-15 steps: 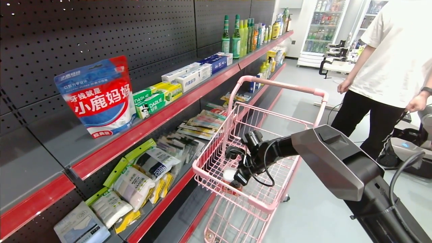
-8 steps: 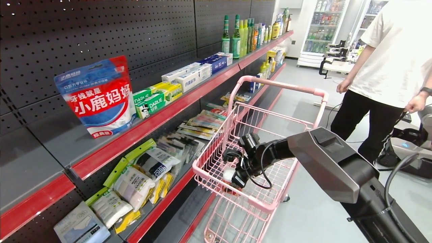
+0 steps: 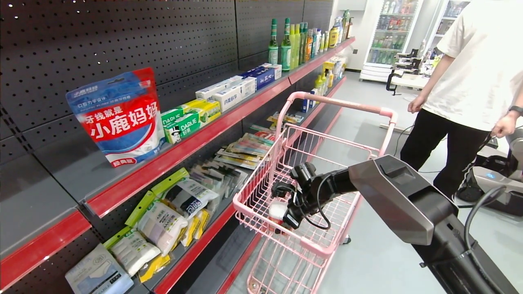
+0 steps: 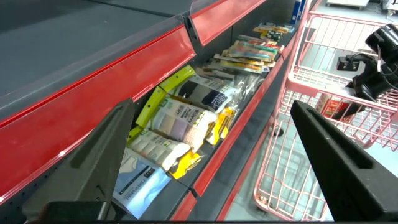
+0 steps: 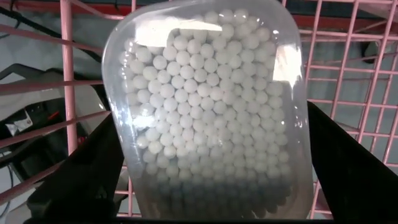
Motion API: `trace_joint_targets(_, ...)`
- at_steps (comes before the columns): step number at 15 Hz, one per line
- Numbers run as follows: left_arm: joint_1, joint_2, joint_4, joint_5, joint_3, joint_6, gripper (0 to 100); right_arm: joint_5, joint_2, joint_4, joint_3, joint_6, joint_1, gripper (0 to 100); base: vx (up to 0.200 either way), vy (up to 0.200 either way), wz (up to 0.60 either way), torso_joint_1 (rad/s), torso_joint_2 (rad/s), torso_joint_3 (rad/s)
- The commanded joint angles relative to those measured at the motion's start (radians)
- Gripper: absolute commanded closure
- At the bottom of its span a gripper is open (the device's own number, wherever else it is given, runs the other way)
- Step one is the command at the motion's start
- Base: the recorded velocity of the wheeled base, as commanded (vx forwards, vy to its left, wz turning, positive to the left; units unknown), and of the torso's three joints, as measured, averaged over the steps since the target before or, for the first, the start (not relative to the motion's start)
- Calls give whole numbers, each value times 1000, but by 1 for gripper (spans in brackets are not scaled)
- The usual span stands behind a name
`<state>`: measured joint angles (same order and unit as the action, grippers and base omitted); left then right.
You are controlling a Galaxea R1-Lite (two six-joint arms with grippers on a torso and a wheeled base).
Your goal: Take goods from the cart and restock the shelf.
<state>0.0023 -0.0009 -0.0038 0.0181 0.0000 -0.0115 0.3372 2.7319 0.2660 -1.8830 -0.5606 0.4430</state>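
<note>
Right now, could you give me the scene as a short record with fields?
right gripper: inside the pink cart, open around a clear container of white beads
left gripper: open, empty, facing the packets on the lower level
shelf: blue and red bag stands upright on the upper level
task stage: container not yet on the shelf

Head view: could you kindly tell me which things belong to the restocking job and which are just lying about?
Job in hand:
pink cart
clear container of white beads, between the open fingers of the right end effector inside the cart
shelf

Just lying about, already shelved:
blue-and-red pouch
green boxes
green bottles
packets on the lower level
</note>
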Motion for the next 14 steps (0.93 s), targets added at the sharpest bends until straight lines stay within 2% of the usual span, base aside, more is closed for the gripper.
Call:
trace_joint_targets(1,-1,1,-1,0,0,-1,0,0,-1,-1,-1,-1,0,0,0,0,0,0,0,0)
trace_joint_targets(9,1,1,-1,0,0,-1,0,0,-1,-1,-18,-1,2,0,0,0,0,0,0,0)
trace_joint_targets(10,1,1,-1,0,0,-1,0,0,-1,-1,-18,-1,2,100,0,0,0,0,0,0)
trace_joint_targets(14,1,1,-1,0,0,-1,0,0,0,-1,-7,-2,2,100,0,0,0,0,0,0)
